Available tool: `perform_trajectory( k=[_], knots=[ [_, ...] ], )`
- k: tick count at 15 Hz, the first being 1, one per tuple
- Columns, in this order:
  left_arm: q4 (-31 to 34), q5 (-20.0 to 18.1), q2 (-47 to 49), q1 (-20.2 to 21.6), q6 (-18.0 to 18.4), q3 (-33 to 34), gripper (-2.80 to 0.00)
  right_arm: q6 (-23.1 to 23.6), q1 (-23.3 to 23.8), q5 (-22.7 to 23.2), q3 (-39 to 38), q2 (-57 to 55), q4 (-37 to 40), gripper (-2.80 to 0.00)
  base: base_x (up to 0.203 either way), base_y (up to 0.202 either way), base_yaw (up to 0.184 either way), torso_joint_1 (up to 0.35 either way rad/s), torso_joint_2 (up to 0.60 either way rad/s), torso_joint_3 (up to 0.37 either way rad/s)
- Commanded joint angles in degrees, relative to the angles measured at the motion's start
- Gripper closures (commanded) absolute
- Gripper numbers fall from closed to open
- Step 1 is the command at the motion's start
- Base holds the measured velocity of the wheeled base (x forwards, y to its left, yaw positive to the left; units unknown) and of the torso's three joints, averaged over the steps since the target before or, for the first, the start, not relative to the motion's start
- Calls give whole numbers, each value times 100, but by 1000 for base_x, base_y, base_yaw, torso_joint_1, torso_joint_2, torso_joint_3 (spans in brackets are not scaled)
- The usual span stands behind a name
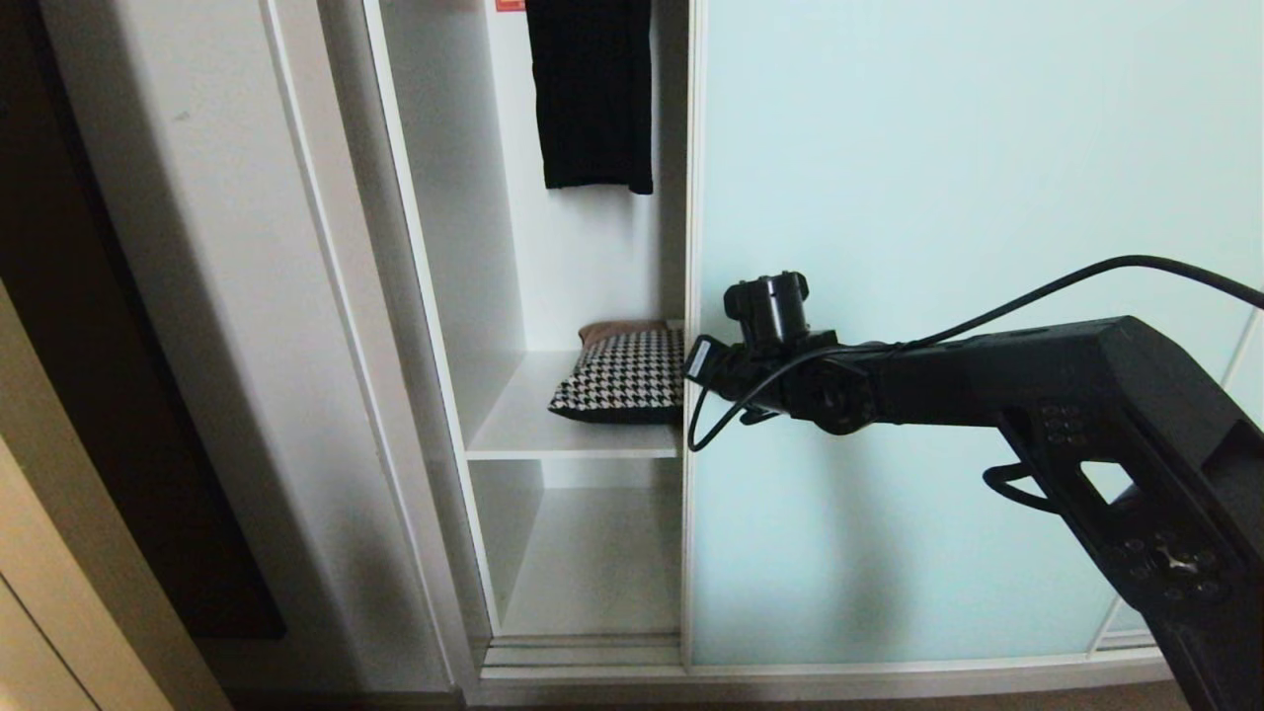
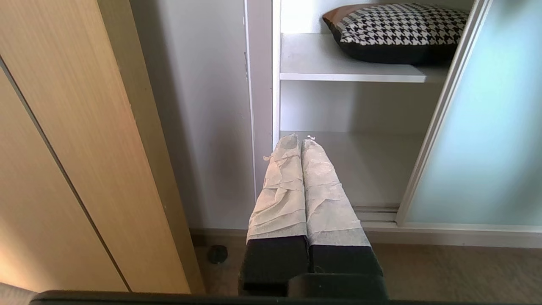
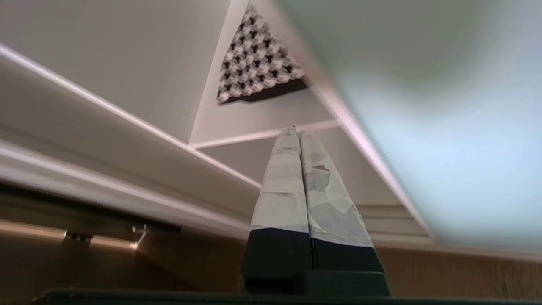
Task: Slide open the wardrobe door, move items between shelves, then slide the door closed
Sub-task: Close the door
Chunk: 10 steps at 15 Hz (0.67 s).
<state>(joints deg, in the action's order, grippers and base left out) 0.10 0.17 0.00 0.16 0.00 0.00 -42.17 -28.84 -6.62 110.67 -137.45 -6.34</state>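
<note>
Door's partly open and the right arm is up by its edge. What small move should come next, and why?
Probably push the sliding wardrobe door further aside with the shut right hand, which sits near its frame. The door covers part of the houndstooth bundle on the upper shelf. The left hand is shut, low.

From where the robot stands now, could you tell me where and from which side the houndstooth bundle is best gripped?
Grip the houndstooth bundle at its near-left corner, coming straight in from the front through the open gap. That corner points toward the shelf edge with bare board around it, while the sliding door covers its right end. The right claw, now shut, would probably need to open first.
</note>
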Motion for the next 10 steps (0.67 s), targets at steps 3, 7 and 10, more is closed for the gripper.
perform_trajectory(
  k=[3,7,10],
  knots=[
    [-1,1,9,2,0,0,0,21,36,-210,-1,-282,-335,0,0,0,0,0,0,0],
    [-1,1,9,2,0,0,0,40,55,-254,8,-396,-509,0,0,0,0,0,0,0],
    [-1,1,9,2,0,0,0,42,63,-252,25,-476,-552,0,0,0,0,0,0,0]
  ],
)
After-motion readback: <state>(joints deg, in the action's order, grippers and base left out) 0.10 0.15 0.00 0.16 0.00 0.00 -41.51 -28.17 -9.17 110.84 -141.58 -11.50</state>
